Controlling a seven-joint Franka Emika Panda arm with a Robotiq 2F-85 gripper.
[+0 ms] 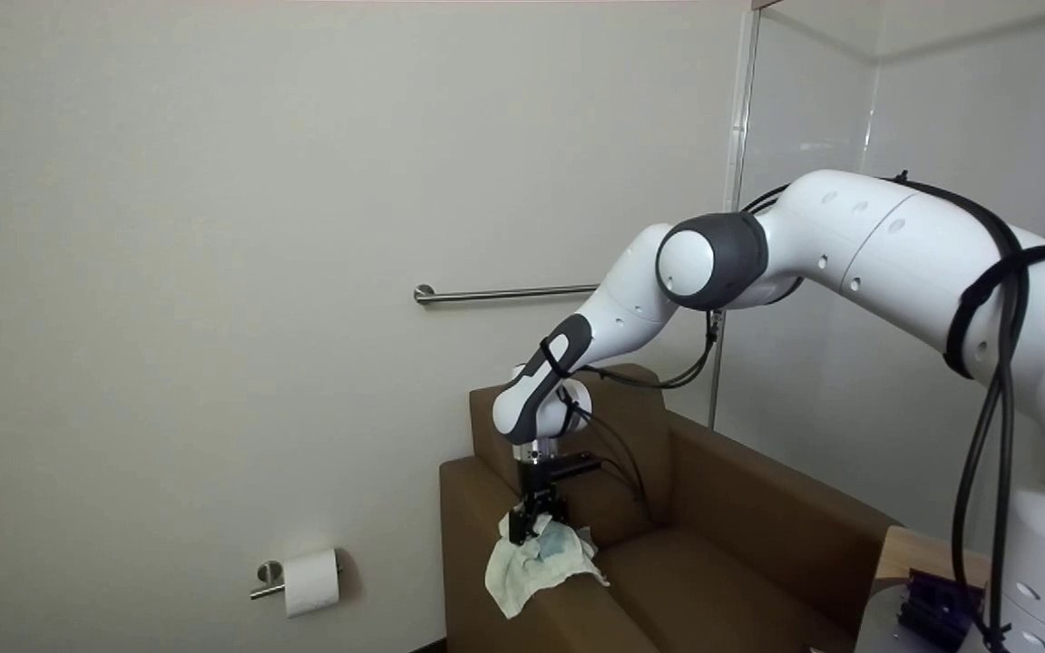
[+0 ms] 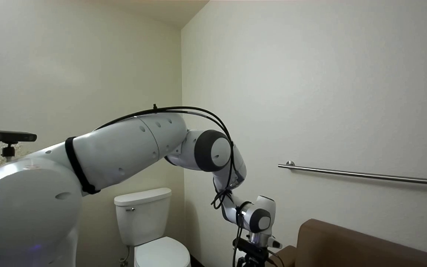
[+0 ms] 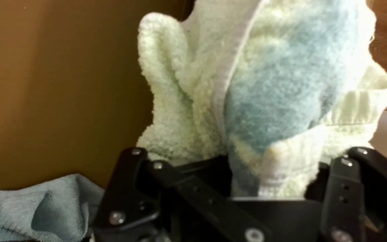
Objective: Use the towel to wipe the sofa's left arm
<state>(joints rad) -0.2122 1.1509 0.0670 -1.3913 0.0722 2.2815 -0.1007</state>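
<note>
The pale cream towel [image 1: 536, 571] with a blue patch lies draped over the brown sofa arm [image 1: 577, 621] nearest the wall in an exterior view. My gripper [image 1: 533, 526] points down over this arm, with the towel bunched between its fingers. In the wrist view the towel [image 3: 281, 84] fills the upper middle and runs down between the black jaws [image 3: 274, 188]; the fingertips are hidden by cloth. A grey-blue piece of cloth [image 3: 42, 208] lies at lower left; I cannot tell whether it is the same towel. In an exterior view the gripper [image 2: 252, 261] is cut off by the bottom edge.
The sofa backrest [image 1: 631, 435] rises behind the gripper, and the seat [image 1: 713, 589] lies beside the arm. A towel bar [image 1: 504, 294] and a toilet paper roll [image 1: 311, 582] are on the wall. A toilet [image 2: 161, 252] stands in the corner. Cables hang along the robot arm.
</note>
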